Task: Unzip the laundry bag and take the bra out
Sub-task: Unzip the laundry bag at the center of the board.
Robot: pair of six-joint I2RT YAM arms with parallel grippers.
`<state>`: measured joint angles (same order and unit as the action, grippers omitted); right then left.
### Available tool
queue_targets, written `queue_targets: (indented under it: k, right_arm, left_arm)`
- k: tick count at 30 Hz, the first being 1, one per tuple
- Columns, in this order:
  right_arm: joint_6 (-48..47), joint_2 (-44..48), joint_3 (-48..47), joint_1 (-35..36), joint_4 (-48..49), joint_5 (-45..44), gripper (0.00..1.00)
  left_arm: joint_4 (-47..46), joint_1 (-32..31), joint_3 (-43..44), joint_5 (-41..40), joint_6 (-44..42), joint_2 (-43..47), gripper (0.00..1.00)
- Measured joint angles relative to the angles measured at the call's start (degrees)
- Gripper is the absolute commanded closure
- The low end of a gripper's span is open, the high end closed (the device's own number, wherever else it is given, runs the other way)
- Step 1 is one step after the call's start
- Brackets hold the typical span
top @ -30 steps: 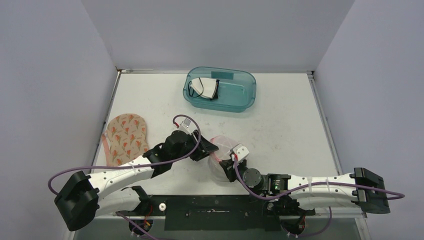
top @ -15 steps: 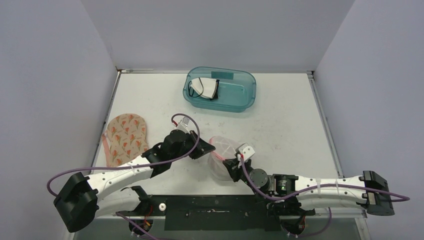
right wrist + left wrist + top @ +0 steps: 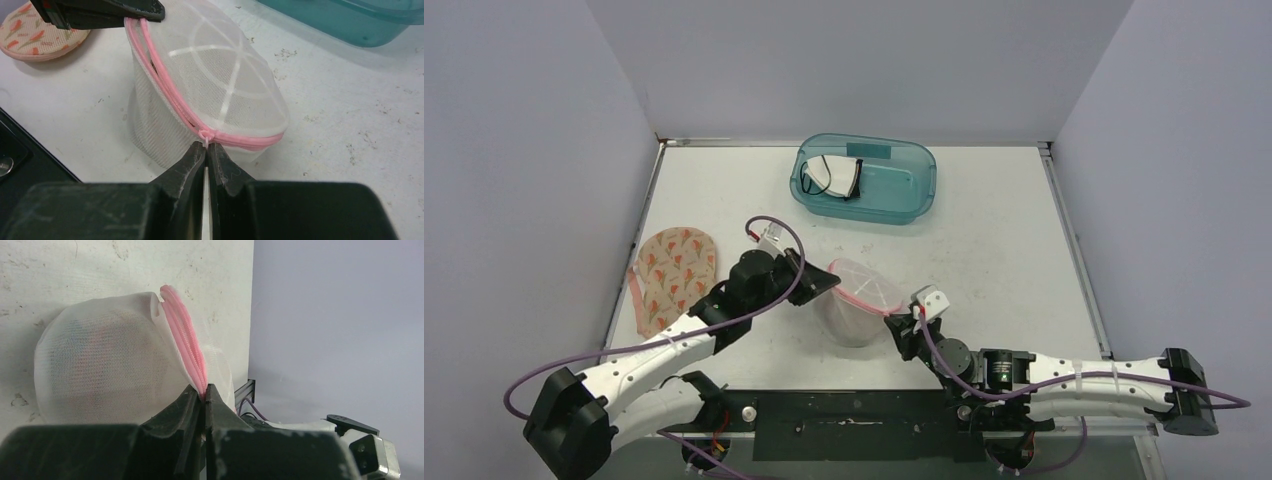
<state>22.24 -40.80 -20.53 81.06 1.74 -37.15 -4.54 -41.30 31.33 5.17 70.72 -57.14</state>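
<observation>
The laundry bag (image 3: 856, 310) is a white mesh pouch with a pink zipper (image 3: 165, 80), its top held up between both arms. My left gripper (image 3: 831, 283) is shut on the pink zipper band (image 3: 187, 342) at the bag's left end, its jaws pressed together there (image 3: 204, 394). My right gripper (image 3: 207, 148) is shut on the small zipper pull (image 3: 205, 135) at the bag's near right side (image 3: 898, 318). The bra is hidden; only a faint pinkish shade shows through the mesh (image 3: 95, 365).
A teal bin (image 3: 924, 185) at the back holds a white cloth item with black straps (image 3: 834, 176). A floral padded piece (image 3: 674, 275) lies at the left edge. The black base rail (image 3: 854, 425) runs along the near edge.
My left gripper closed on the zipper band and drew back to the left. The bag now stands taller and stretched. The right gripper shifted right, still on the pull.
</observation>
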Motion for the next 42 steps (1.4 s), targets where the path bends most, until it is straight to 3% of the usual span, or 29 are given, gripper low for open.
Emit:
queue_targets:
  k: [6, 16, 21, 24, 26, 32, 33, 39, 42]
  right_arm:
    - [-1.9, 1.7, -1.6, 0.0, -0.8, -0.1, 0.95]
    - [-4.9, -0.1, -6.6, 0.0, 0.2, 2.1, 0.95]
    - [-4.1, -3.5, -5.0, 0.0, 2.2, 3.3, 0.95]
    - [-3.5, -5.0, -4.1, 0.1, 3.0, 3.5, 0.95]
    - [-3.3, -6.2, -3.8, 0.1, 3.6, 3.6, 0.95]
    - [-3.1, -8.0, -3.8, 0.1, 5.9, 4.2, 0.95]
    - [-3.1, -8.1, -3.8, 0.1, 6.3, 4.2, 0.95]
    - [-3.3, -9.8, -3.8, 0.1, 8.2, 4.9, 0.95]
    - [-3.5, -10.8, -3.8, 0.1, 8.8, 5.2, 0.95]
  left_arm:
    - [-2.2, 3.4, 0.7, 6.7, -1.6, -1.6, 1.00]
    - [-7.3, 6.0, 11.0, 17.2, -7.9, -14.1, 0.99]
    - [-6.8, 6.6, 9.7, 17.5, -11.0, -17.4, 0.53]
    - [-4.5, 6.5, 8.4, 16.3, -13.0, -17.0, 0.32]
    - [-1.8, 6.5, 7.2, 14.7, -14.1, -15.0, 0.24]
    - [12.2, 6.5, 5.7, 8.2, -15.9, -1.3, 0.13]
    - [14.3, 6.4, 5.7, 7.1, -15.9, 1.3, 0.03]
    - [25.1, -0.1, 5.7, -2.5, -13.8, 12.5, 0.04]
    - [24.1, -6.2, 4.8, -5.9, -9.4, 13.5, 0.04]
